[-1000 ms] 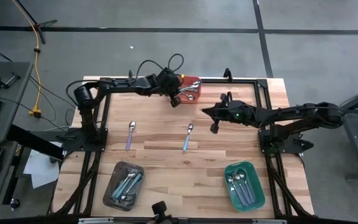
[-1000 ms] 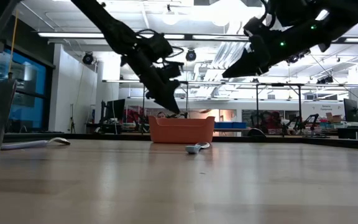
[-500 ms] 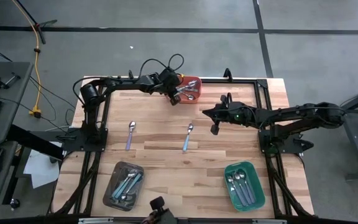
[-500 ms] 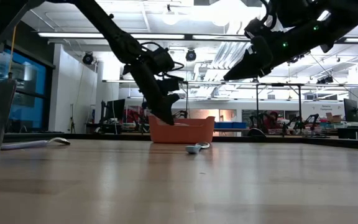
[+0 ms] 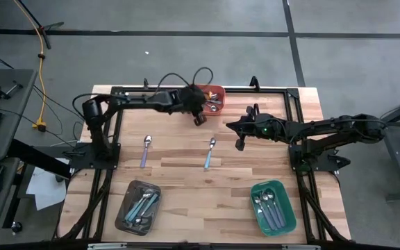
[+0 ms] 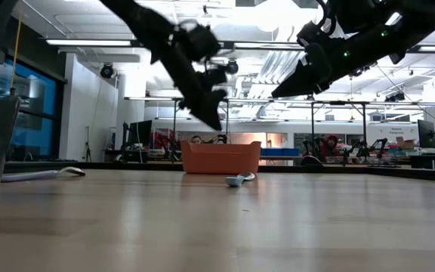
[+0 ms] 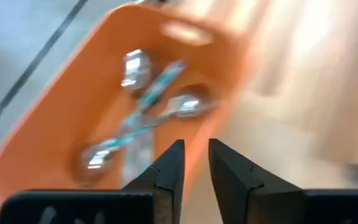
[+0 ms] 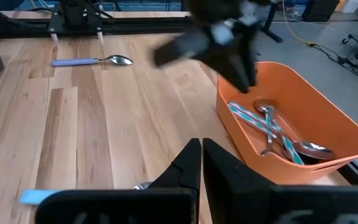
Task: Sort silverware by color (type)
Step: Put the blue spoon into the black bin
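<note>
Here, my left pincer (image 5: 200, 118) hangs above the counter (image 5: 186, 167) at the near edge of the orange bin (image 5: 216, 92), its fingers (image 7: 166, 171) parted by a narrow gap and holding nothing. In the left wrist view the bin sits just beyond the fingertips, with several spoons (image 7: 148, 112) crossed inside it, blue-handled as far as I can tell. The low view shows the pincer tip raised clear of the bin's rim.

My right pincer (image 5: 239, 144) waits in the air to the right of the bin, its fingers (image 8: 188, 162) pressed together and empty.

On the open counter lie two loose spoons, well apart: a lavender-handled spoon (image 5: 146, 151) toward the left and a blue-handled spoon (image 5: 209, 153) near the middle.

At the counter's front edge, the grey tray (image 5: 125, 208) on the left holds blue-handled spoons (image 5: 143, 206). The green tray (image 5: 258, 205) on the right holds several more spoons (image 5: 270, 206); I cannot tell their handle colour.
</note>
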Controlling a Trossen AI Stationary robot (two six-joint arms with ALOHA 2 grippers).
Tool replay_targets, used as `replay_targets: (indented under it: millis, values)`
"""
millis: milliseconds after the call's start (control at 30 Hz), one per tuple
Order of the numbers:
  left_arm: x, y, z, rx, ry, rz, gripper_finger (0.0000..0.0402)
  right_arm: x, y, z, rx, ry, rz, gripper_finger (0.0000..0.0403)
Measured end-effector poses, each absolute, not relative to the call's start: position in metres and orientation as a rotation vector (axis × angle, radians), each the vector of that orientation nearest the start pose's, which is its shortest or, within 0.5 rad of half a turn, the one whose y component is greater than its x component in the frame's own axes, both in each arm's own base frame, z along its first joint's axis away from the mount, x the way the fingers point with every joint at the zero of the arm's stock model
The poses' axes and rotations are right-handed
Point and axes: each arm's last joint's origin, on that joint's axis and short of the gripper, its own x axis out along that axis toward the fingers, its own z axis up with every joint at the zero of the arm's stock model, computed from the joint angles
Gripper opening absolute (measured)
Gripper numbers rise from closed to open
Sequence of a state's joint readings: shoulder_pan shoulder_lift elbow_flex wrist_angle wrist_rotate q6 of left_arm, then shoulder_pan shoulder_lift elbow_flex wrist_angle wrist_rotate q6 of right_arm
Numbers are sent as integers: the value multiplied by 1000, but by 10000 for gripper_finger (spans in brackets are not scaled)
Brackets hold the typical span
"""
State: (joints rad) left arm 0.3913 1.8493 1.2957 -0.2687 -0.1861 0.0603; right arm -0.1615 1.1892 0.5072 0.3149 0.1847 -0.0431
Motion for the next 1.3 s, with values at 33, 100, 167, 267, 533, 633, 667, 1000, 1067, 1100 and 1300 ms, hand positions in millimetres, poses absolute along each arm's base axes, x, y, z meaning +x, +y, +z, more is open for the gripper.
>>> replay_targets:
  millis: [33, 100, 167, 267, 533, 633, 667, 1000, 1067, 1100, 1300]
  values:
    - [369, 145, 213, -41, 833, 502, 56, 235, -44, 206, -50, 377, -340, 0]
    - [374, 121, 218, -79, 817, 473, 42, 235, -45, 206, -54, 378, -357, 0]
    - [379, 98, 219, -142, 809, 455, 26, 235, -47, 206, -57, 379, -370, 0]
    - [385, 63, 214, -242, 819, 452, 7, 235, -48, 206, -86, 385, -369, 0]
    - [394, -2, 196, -391, 780, 541, 16, 218, -60, 189, -107, 212, -269, 0]
    - [394, -15, 194, -444, 767, 566, 36, 209, -67, 186, -78, 156, -258, 0]
    - [395, -18, 192, -460, 759, 570, 45, 207, -69, 185, -64, 154, -260, 0]
    - [406, -26, 143, -564, 798, 654, 131, 205, -70, 188, -52, 138, -258, 0]
    - [411, -24, 135, -585, 775, 663, 140, 204, -70, 188, -56, 143, -257, 0]
    - [412, -22, 131, -587, 777, 670, 144, 204, -70, 189, -57, 138, -258, 0]
    - [417, -14, 114, -596, 766, 716, 152, 204, -70, 188, -57, 146, -258, 0]
